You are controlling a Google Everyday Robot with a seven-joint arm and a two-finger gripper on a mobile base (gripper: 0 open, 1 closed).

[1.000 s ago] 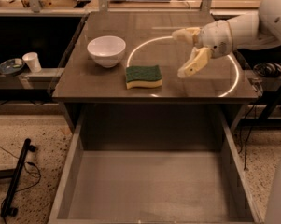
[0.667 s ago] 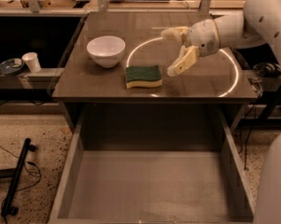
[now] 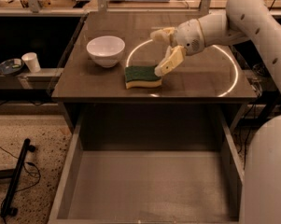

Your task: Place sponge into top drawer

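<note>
The sponge, dark green on top and pale yellow below, lies flat on the tabletop near its front edge, right of the white bowl. My gripper is open just above the sponge's right end. One finger reaches down to the sponge's right edge; the other points back over the table. The sponge is not held. The top drawer is pulled out below the table's front edge, grey and empty.
A white bowl stands on the table to the left of the sponge. A paper cup and a small dish sit on a low shelf at the left. A black rod lies on the floor.
My gripper has moved left across the table from well right of the sponge to its right end. The sponge and bowl have not moved.
</note>
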